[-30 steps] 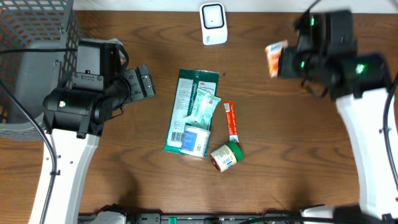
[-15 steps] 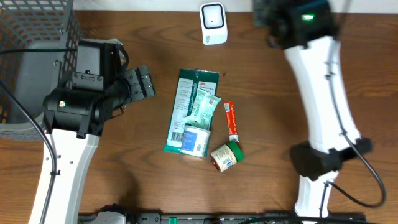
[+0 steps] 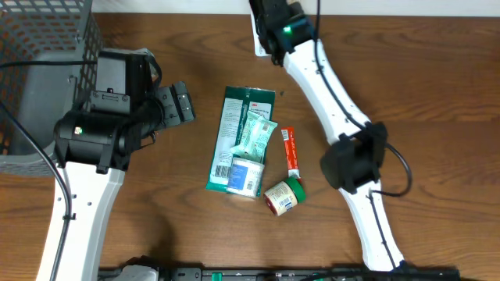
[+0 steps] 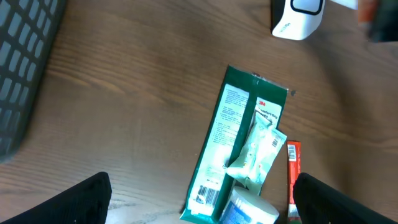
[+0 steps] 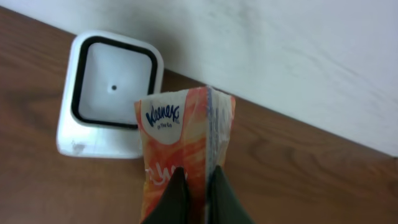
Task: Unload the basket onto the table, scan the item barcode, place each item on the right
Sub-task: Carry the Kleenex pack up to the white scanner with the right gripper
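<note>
The right gripper (image 5: 198,185) is clamped on a tissue pack (image 5: 183,134) by the scanner (image 5: 111,87), while the left gripper (image 3: 178,103) hangs apart above the surface (image 3: 422,86).

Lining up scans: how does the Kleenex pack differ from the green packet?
The Kleenex pack is orange and white; the green packet is dark green. The Kleenex pack is pinched in the right fingers by the scanner; the green packet lies flat on the table under a white pouch. The green packet's barcode shows; the Kleenex pack's does not.
</note>
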You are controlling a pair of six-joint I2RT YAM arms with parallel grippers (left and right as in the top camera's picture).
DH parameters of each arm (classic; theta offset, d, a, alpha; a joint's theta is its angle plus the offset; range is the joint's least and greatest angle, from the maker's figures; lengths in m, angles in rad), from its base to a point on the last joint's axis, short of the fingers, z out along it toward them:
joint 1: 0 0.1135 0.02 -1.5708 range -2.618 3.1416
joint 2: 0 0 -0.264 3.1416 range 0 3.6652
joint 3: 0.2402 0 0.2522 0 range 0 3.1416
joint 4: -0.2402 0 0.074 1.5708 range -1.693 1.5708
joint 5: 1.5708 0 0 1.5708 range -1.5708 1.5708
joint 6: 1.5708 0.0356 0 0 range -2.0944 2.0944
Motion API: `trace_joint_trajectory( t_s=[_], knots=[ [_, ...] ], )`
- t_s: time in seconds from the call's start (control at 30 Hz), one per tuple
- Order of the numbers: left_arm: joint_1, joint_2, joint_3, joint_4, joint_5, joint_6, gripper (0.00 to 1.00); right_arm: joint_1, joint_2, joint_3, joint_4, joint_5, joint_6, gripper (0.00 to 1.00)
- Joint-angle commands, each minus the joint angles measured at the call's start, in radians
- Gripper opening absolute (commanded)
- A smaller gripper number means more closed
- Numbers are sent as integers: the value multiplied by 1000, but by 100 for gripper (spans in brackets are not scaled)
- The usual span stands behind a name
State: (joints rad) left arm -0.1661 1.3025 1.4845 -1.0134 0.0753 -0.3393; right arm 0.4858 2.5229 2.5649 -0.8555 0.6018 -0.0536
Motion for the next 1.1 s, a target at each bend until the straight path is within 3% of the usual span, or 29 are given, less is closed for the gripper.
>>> trace_joint_trajectory(
  t_s=[0.0,0.43,1.07],
  knots=[
    [3,-1,6,0,-6,13,94,0,52,12,57,61,-50,1],
    [3,-1,6,0,-6,13,94,27,122,12,348,135,-216,1],
    [3,-1,6,0,-6,13,94,35,147,-35,292,63,-224,1]
  ],
)
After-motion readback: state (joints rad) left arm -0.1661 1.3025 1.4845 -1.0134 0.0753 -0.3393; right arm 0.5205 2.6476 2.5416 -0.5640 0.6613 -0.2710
